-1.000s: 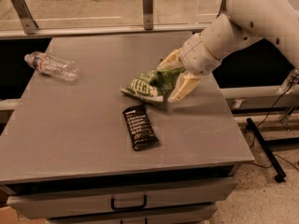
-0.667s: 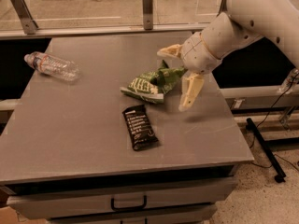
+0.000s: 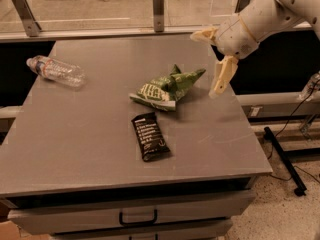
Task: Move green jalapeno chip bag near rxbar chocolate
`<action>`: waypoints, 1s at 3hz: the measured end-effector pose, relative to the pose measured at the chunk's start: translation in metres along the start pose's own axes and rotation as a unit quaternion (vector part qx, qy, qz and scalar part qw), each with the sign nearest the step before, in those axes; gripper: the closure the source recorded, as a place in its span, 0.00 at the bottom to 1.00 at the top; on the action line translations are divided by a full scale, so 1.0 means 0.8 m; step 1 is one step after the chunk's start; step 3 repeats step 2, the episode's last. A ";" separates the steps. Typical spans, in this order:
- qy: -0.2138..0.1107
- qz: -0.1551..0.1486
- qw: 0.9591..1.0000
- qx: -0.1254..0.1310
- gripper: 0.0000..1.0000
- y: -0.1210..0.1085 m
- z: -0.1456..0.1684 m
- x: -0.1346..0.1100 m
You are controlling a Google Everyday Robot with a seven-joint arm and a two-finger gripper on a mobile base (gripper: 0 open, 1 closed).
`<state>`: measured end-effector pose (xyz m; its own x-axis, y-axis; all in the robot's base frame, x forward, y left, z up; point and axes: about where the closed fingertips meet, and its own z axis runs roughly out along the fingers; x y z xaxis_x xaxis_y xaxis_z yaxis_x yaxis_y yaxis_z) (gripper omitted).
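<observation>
The green jalapeno chip bag (image 3: 166, 87) lies crinkled on the grey table (image 3: 90, 134), just above the rxbar chocolate (image 3: 150, 136), a flat black wrapper with white text. A small gap separates the two. My gripper (image 3: 212, 59) hovers above the table's right edge, to the right of the bag and clear of it. It is open and empty, with one cream finger (image 3: 223, 74) pointing down and the other (image 3: 204, 35) pointing left.
A clear plastic water bottle (image 3: 55, 70) lies on its side at the table's far left. A glass-and-metal railing (image 3: 158, 9) runs behind the table. A drawer handle (image 3: 138, 218) shows on the front below. Cables and a black bar (image 3: 284, 156) lie on the floor at right.
My gripper has opened, let go of the chip bag, and pulled back up and to the right. The bag now rests on the table by the bar.
</observation>
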<state>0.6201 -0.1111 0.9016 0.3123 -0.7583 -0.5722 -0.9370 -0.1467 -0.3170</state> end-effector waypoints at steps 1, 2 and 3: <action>-0.008 0.069 0.995 0.065 0.00 -0.033 -0.088 0.014; -0.008 0.065 0.993 0.103 0.00 -0.053 -0.125 0.003; -0.008 0.065 0.993 0.103 0.00 -0.053 -0.125 0.003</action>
